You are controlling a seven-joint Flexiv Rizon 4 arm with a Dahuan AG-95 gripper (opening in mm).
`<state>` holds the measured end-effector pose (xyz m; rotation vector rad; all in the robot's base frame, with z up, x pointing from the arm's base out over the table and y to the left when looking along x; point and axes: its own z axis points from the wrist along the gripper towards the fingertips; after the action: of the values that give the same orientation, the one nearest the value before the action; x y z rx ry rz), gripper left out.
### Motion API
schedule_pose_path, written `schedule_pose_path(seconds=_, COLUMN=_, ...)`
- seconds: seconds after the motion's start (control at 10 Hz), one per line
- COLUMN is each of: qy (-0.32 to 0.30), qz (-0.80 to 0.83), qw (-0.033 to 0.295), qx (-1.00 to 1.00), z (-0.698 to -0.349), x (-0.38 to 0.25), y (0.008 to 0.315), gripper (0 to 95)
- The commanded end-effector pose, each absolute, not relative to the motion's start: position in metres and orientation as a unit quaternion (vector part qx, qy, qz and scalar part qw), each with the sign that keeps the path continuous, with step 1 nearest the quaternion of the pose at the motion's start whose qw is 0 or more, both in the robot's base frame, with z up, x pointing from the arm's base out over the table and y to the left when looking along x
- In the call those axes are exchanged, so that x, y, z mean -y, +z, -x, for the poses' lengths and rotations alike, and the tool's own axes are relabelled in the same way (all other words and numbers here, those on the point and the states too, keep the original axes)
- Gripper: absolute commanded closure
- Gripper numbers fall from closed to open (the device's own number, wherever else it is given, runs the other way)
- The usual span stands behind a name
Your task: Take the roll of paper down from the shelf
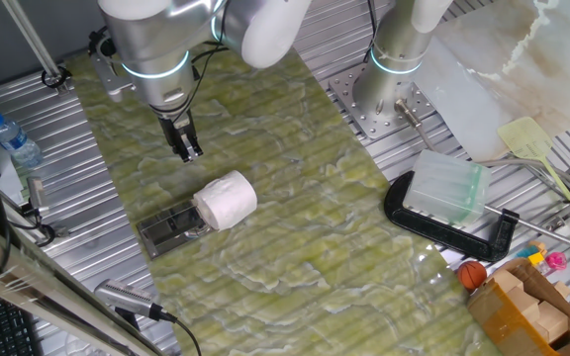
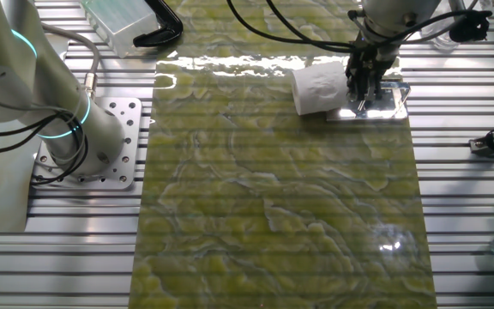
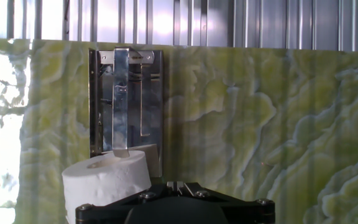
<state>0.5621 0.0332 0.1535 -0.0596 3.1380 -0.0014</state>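
The white roll of paper (image 1: 228,200) lies at the right end of the low shiny metal shelf (image 1: 166,232) and overlaps that end. I cannot tell whether it rests on the shelf or on the mat beside it. My gripper (image 1: 190,152) hangs above and behind the shelf, apart from the roll, with its fingers close together and nothing between them. In the other fixed view the roll (image 2: 319,87) is just left of the gripper (image 2: 358,99) and the shelf (image 2: 390,103). In the hand view the roll (image 3: 107,183) is at the lower left, in front of the shelf (image 3: 143,99).
A green marbled mat (image 1: 295,198) covers the table's middle. A clear ribbed plastic box (image 1: 447,188) sits on a black clamp (image 1: 493,237) at the right. A water bottle (image 1: 13,138) stands at the left. A second arm's base (image 1: 389,94) is bolted at the back.
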Motion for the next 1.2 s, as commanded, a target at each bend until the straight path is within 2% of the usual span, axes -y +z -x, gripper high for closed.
schedule_pose_path(seconds=0.1, qy=-0.001, qz=0.019, qw=0.002, qx=-1.0, z=-0.5616, x=-0.0331, y=0.1536, gripper=95.0)
schedule_pose_path(seconds=1.2, qy=-0.004, qz=0.037, qw=-0.002, qx=-0.999, z=-0.5616, x=-0.033, y=0.1534, gripper=95.0)
